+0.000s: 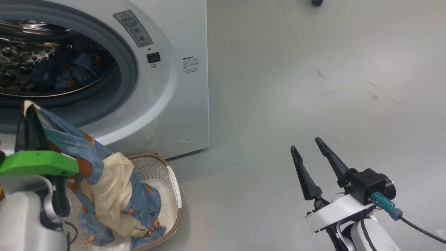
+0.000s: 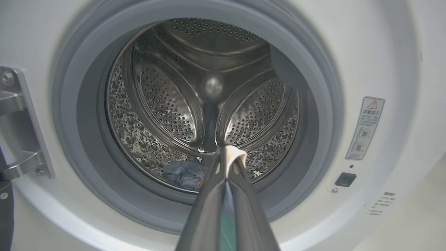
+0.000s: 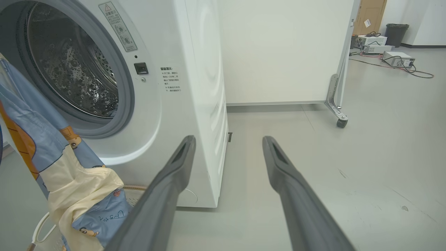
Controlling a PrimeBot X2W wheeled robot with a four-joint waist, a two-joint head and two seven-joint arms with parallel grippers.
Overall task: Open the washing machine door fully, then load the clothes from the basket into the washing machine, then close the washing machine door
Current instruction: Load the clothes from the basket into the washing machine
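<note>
Clothes (image 1: 115, 188) are hanging from my left end effector (image 1: 29, 111), whose two dark fingers are pressing together on a cream and light blue fold at the top of the bundle. In the left wrist view this end effector (image 2: 228, 155) is pointing straight at the open mouth of the washing machine (image 2: 383, 52), and a cream tip of fabric is poking out between the fingertips. From that pinch the clothes are draping down in front of the washing machine's lower front panel. Their lower end is reaching into the basket (image 1: 176, 195), which is sitting on the floor (image 1: 313, 69) just beside the washing machine's base.

Inside the washing machine, another blue garment (image 2: 184, 174) is lying at the bottom of the steel drum (image 2: 167, 101), behind the grey gasket (image 2: 87, 104) that is ringing the mouth. A metal hinge bracket (image 2: 21, 122) is showing at the edge of the washing machine's front, beside the gasket.

My right end effector (image 1: 305, 144) is holding nothing. Its fingers are standing spread apart, and it is hovering over bare floor well apart from the washing machine, off its right front corner. In the right wrist view the end effector (image 3: 229, 139) is pointing past that corner, with the hanging clothes (image 3: 69, 181) showing in front of the washing machine's mouth.
</note>
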